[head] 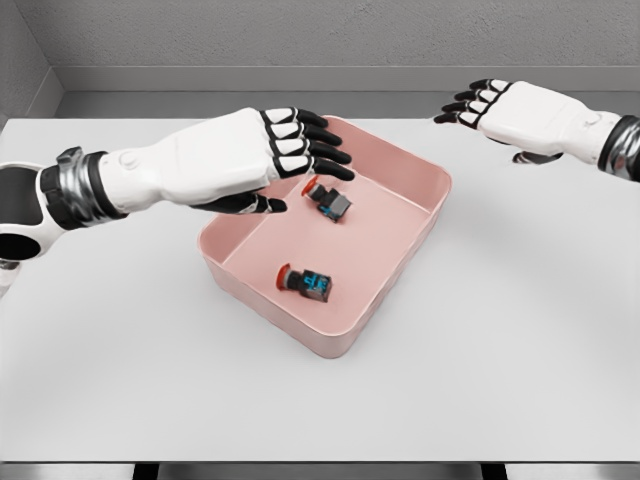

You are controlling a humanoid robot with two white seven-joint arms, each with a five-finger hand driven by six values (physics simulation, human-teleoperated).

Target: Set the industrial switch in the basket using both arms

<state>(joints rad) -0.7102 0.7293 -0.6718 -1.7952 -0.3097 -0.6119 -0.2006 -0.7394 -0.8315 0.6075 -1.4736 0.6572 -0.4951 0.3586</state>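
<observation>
Just below the left hand's (235, 160) spread, empty fingers (318, 150) — a switch (328, 199) in the basket (420, 215).

My left hand (262, 160) has a smooth white shell that looks like hard plastic with a soft sheen, and its fingers (318, 150) carry black joint segments and tips with a duller, rubbery look. At the wrist a ribbed band (75, 185) shines like brushed metal. My right hand (510, 110), at the far right, shows the same white plastic-looking shell and black finger parts. The counter (520, 330) is a plain pale grey, smooth and matt. The basket (330, 335) looks like moulded pink plastic, smooth, faintly satin along its rim. The two switches (326, 198) (306, 283) inside have dark, matt bodies and red caps that look like plastic.
</observation>
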